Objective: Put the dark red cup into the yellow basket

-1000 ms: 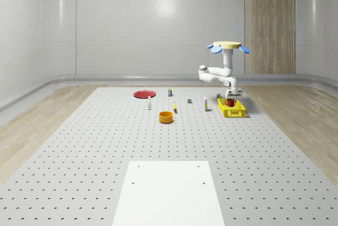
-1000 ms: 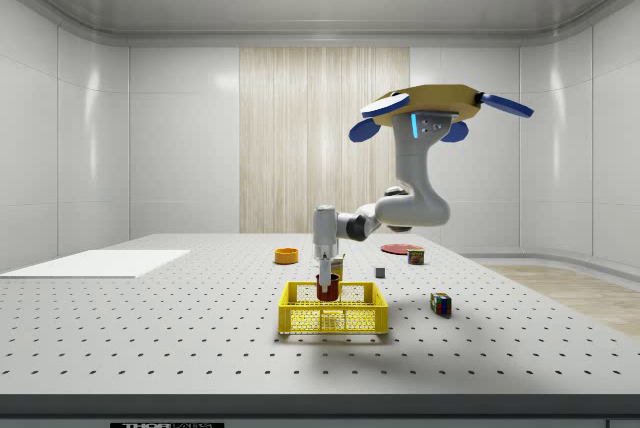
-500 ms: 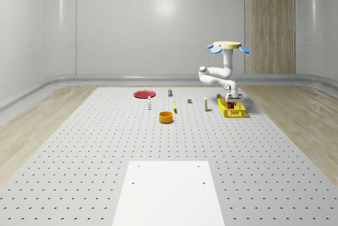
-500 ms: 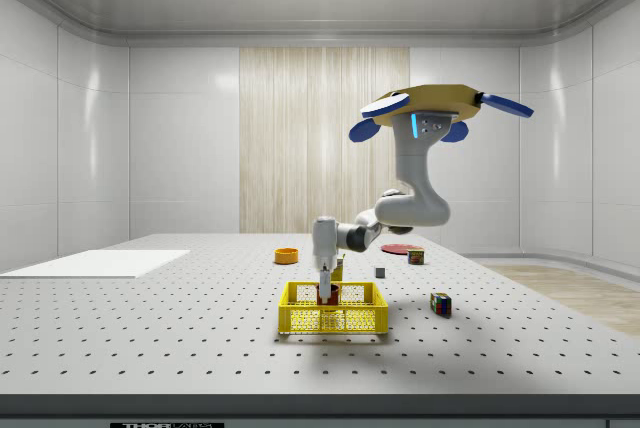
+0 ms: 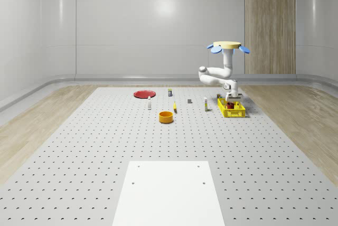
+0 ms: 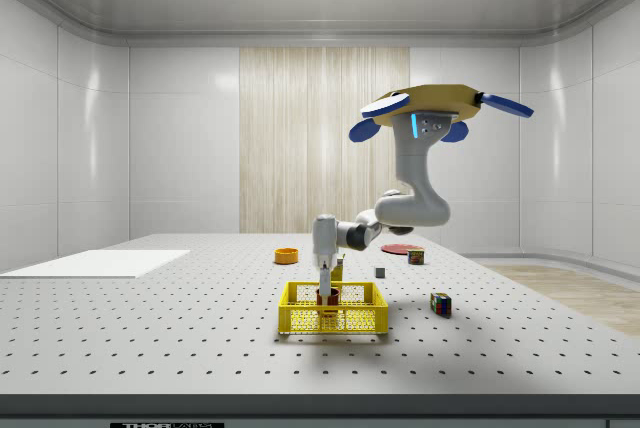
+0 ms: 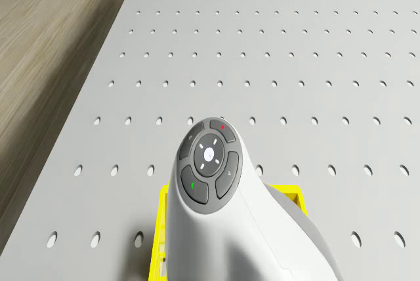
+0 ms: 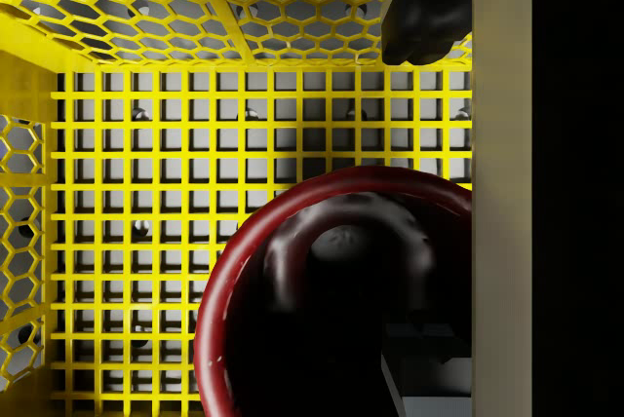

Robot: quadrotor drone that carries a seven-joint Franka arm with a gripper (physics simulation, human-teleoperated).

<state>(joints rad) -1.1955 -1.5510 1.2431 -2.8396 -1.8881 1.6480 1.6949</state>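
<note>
The dark red cup [image 8: 331, 290] stands upright inside the yellow basket [image 6: 300, 320], low between its walls in the side view [image 6: 327, 296]. My gripper [image 8: 427, 193] reaches straight down into the basket, open. One fingertip [image 8: 424, 22] is outside the cup's rim and the other [image 8: 429, 368] inside the cup, neither touching the rim. In the whole-scene view the gripper [image 5: 232, 99] sits over the basket [image 5: 235, 113]. The drone [image 6: 432, 108] hovers above the table, off to the side view's right of the basket, with the arm [image 7: 210, 163] bent down to it.
An orange bowl [image 5: 166, 116], a red plate [image 5: 143, 94], two small bottles [image 5: 149, 103] [image 5: 206, 104] and a grey cube [image 5: 189, 101] lie to the whole-scene view's left of the basket. A multicoloured cube [image 6: 441, 303] sits near it. A white sheet [image 5: 169, 191] lies in front.
The gripper came down with the cup into the basket, then its fingers parted and let go of the rim. The drone has held its place.
</note>
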